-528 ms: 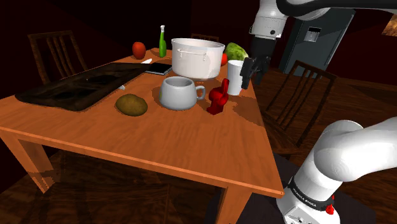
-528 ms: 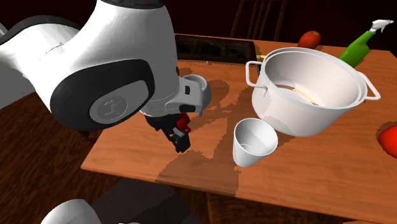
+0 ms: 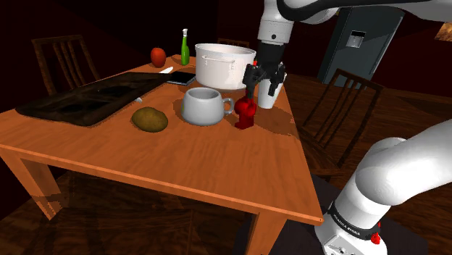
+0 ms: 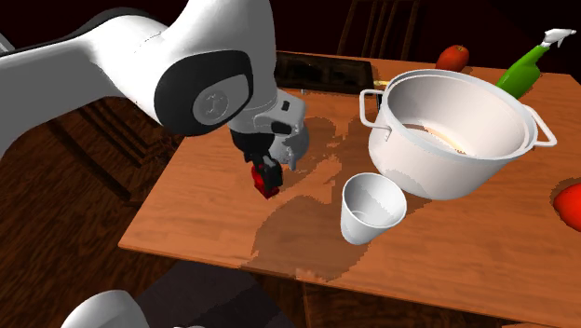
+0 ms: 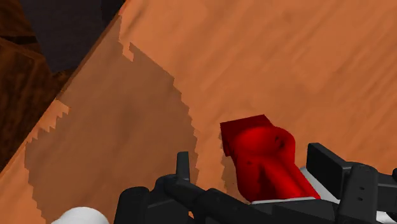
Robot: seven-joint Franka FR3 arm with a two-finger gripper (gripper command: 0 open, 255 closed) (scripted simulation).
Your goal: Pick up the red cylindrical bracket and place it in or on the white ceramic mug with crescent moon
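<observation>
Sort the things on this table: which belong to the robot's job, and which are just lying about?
Job: red bracket, pale handled mug, open claw above the bracket.
Lying about: white pot, handleless cup, potato, green bottle, red fruit, dark tray.

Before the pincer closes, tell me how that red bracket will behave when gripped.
The red bracket looks solid and rigid, so it likely won't flex. Its rounded body may twist in the pincer. Standing taller than it is wide on the table, it could tip if nudged.
</observation>
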